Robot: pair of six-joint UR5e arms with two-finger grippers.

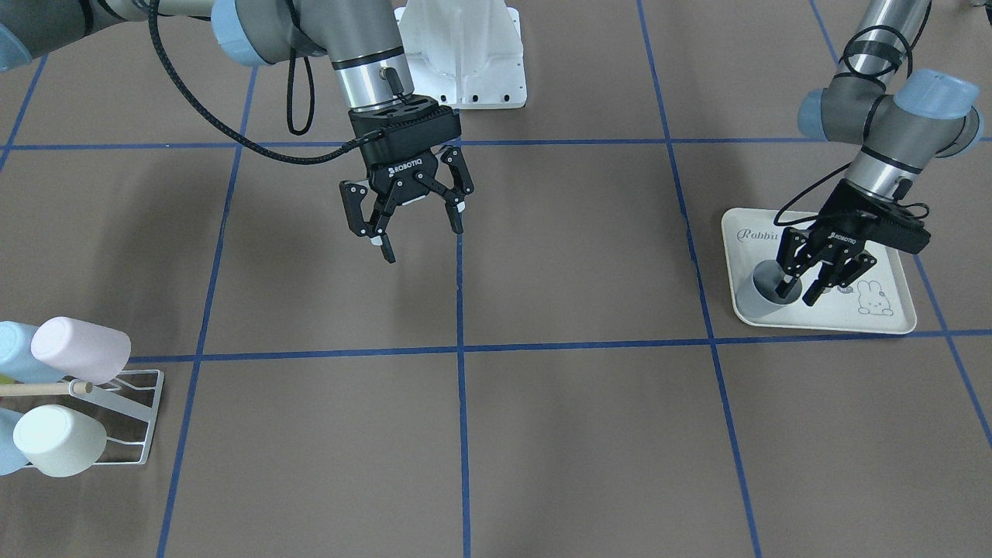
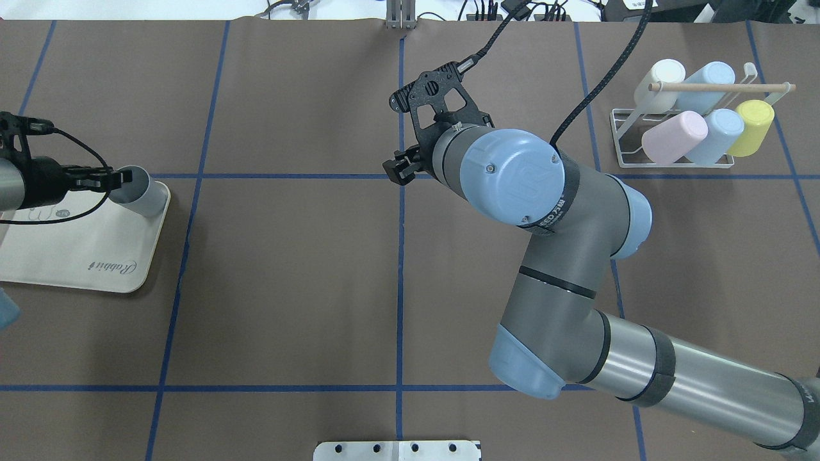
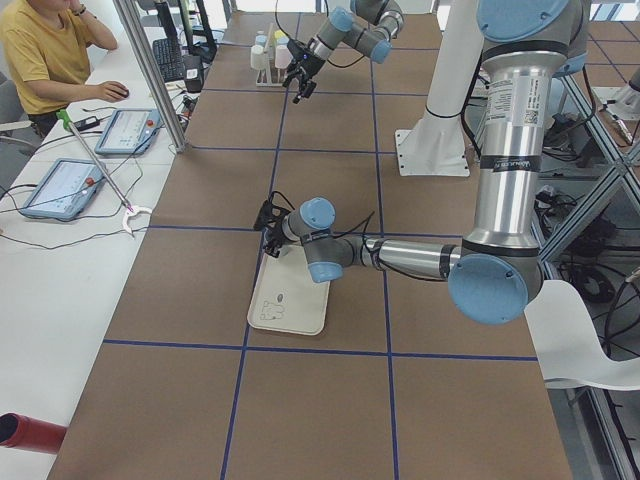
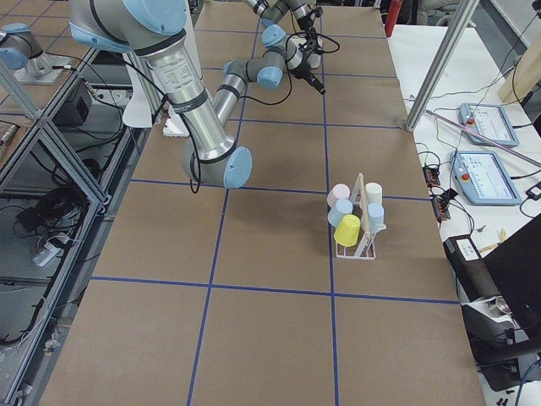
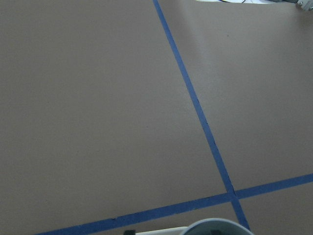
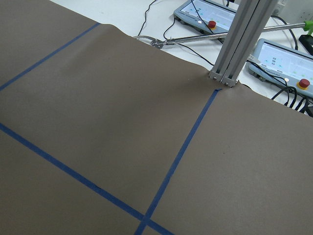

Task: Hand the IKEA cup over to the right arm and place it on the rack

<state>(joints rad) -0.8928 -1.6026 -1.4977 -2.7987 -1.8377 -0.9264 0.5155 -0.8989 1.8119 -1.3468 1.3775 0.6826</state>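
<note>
The grey IKEA cup (image 1: 750,298) stands upright on the rabbit tray (image 1: 891,319). The left gripper (image 1: 800,291) has one finger inside the cup and one outside, the jaws about half open; whether they press the wall I cannot tell. The right gripper (image 1: 422,232) hangs with jaws wide apart, well away from the cup.

The long bench (image 1: 573,434) was covered edge to edge in a matt brown sheet, and strips of blue tape (image 1: 460,434) divided it into large squares. A cream rounded-corner plastic tray printed with a rabbit and the word "Rabbit" (image 1: 821,316) lay flat toward the bench's end on the robot's left, one edge just beside a tape line. A small white wire rack with a light wooden rod through it (image 1: 154,417) stood toward the opposite end, near the operators' long edge. A white bolted metal base plate (image 1: 465,54) sat mid-length at the robot's long edge. A slotted aluminium post (image 6: 234,49) stood at the operators' edge.
</note>
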